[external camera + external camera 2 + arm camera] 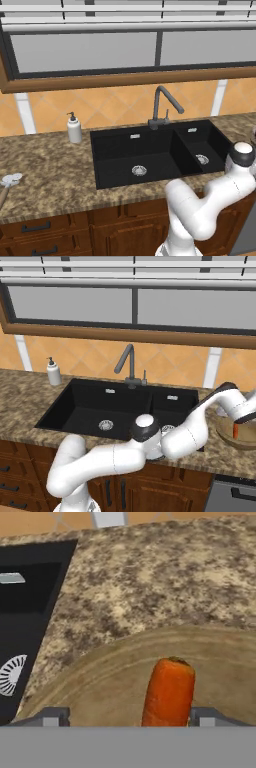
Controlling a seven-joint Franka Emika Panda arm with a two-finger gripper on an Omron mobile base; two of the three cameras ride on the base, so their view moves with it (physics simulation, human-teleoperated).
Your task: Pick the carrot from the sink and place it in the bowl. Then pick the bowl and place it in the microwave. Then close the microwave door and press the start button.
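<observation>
My gripper (127,717) is open above the carrot (168,693), which is in the bowl (100,682) (lower right of frame), beside the sink (120,406).

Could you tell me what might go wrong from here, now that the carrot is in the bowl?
1. The carrot sits loose in the bowl between the open fingers of the end effector; when the bowl is moved it may tip or bounce inside the bowl.
2. In the right base view the bowl sits beside the sink on the counter, with the arm stretched far out, so a low descent could nudge the bowl.
</observation>
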